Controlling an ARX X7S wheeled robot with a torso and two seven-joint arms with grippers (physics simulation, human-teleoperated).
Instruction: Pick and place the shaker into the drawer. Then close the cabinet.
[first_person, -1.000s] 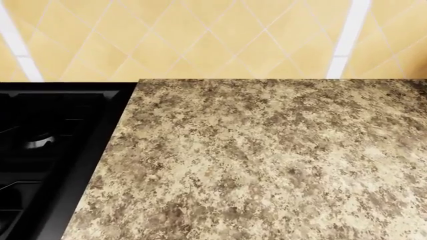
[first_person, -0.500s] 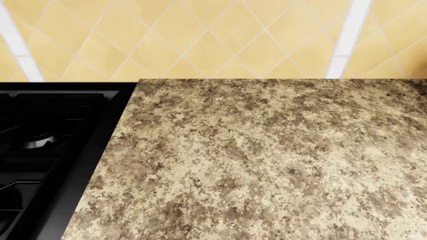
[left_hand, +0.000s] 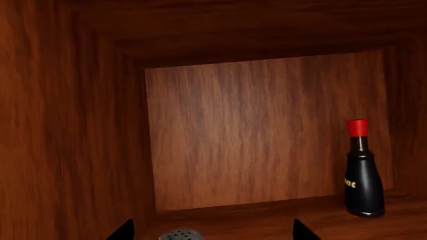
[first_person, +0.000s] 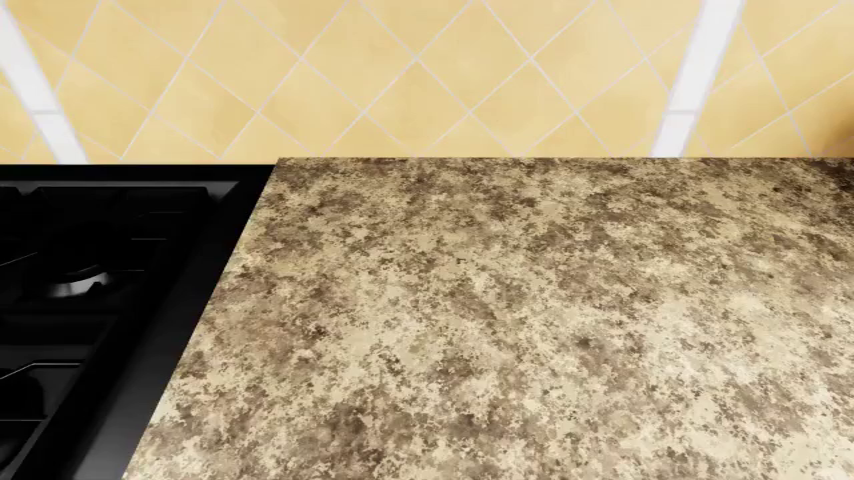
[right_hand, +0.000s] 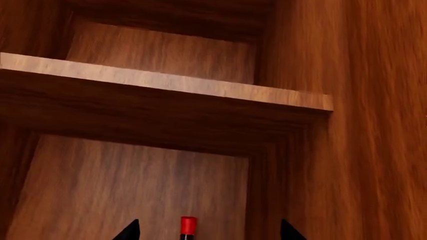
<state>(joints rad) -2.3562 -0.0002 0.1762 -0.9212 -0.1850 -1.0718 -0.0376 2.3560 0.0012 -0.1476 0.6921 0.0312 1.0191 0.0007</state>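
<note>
The left gripper (left_hand: 210, 235) sat inside the cabinet (left_hand: 80, 125), its two dark fingertips spread wide — released. Only the shaker (left_hand: 182, 235)'s grey perforated cap showed, between those tips, near the wooden floor's front edge; whether it was touched I could not tell. A black bottle (left_hand: 363, 175) with a red cap stood upright near the floor's rear corner. The right gripper (right_hand: 208, 232) was parted too — empty, below a shelf (right_hand: 160, 82). The head view showed only the granite top (first_person: 534, 320) beside the black stove (first_person: 94, 300).

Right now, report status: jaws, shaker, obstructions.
Left gripper open, shaker between tips. Right gripper open, empty. Dark red-capped bottle stands well apart from the shaker.
</note>
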